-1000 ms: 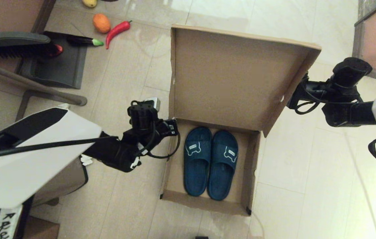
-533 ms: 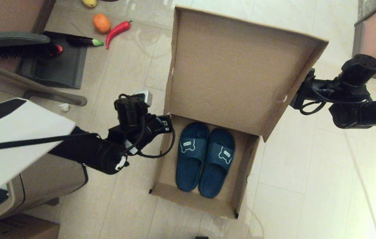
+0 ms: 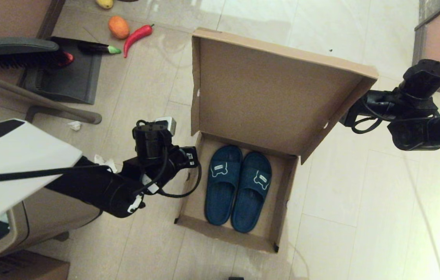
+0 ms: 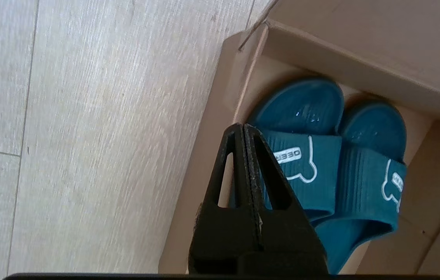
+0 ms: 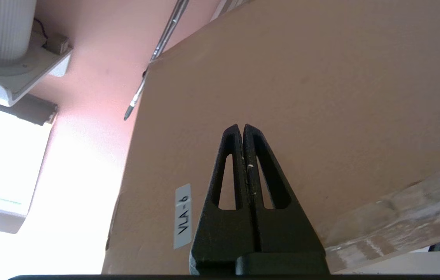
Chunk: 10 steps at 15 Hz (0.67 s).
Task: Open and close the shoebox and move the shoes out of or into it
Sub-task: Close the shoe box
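The shoebox (image 3: 243,233) is sitting on the tiled floor (image 3: 360,217) in front of the robot, and its near wall is lying closest to the camera. Inside it, the shoes (image 3: 237,188) are lying side by side on the bottom, touching each other along their inner edges, with the heels toward the near wall and the toes toward the hinge. Each strap is showing a pale bone-shaped outline.

The left gripper (image 3: 193,152) is hovering just beside the left wall of the box, near the far left corner. In the left wrist view, its two fingers (image 4: 243,130) are pressing together with nothing between them, and the tip is pointing over the box edge toward the nearer sandal (image 4: 301,155).

Behind the shoes, the lid (image 3: 266,89) is standing open, tilting up from the hinge at the far wall, with its inner side facing the camera. The right gripper (image 3: 346,116) is staying at the right edge of this lid, on the outer side; whether it is touching the cardboard I cannot tell. In the right wrist view, its fingers (image 5: 242,130) are also closed together, empty, in front of the outer lid surface, where a white sticker (image 5: 183,216) reading "VLA-6" is showing.

Farther away on the floor, a red chili pepper (image 3: 137,35), an orange fruit (image 3: 119,26) and a dustpan (image 3: 68,70) are lying to the left.
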Tool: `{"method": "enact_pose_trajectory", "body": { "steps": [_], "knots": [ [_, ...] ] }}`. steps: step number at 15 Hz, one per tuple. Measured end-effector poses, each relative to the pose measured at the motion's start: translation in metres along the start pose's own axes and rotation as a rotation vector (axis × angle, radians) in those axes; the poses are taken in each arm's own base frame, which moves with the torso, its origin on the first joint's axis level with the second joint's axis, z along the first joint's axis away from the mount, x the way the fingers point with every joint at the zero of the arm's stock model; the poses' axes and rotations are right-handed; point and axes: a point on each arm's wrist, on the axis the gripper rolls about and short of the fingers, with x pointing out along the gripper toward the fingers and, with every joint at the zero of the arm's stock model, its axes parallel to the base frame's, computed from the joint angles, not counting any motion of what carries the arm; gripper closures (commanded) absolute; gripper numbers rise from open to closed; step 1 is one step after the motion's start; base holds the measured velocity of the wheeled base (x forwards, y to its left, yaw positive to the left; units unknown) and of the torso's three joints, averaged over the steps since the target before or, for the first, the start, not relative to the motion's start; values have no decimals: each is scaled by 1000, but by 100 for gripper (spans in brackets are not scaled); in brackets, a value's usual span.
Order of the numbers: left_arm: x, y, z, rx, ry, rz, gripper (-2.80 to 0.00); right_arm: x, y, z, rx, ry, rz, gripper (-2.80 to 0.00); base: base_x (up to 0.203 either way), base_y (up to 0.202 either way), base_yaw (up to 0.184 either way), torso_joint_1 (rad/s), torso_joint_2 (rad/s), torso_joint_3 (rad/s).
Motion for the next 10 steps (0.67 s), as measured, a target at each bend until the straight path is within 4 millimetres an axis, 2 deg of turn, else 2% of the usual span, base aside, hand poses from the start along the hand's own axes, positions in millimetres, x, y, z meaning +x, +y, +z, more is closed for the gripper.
{"method": "enact_pose_trajectory", "body": {
  "steps": [2,5,10],
  "knots": [
    [-5,0,8,-4,-19,-4,0,4,1,-2,0,16,-4,0,0,0,0,0,0,0],
    [-22,4,36,-22,-80,-7,0,3,1,-4,6,33,-16,0,0,0,0,0,0,0],
    [-50,51,115,-63,-263,94,0,0,-3,-21,54,52,-37,0,0,0,0,0,0,0]
  ]
}}
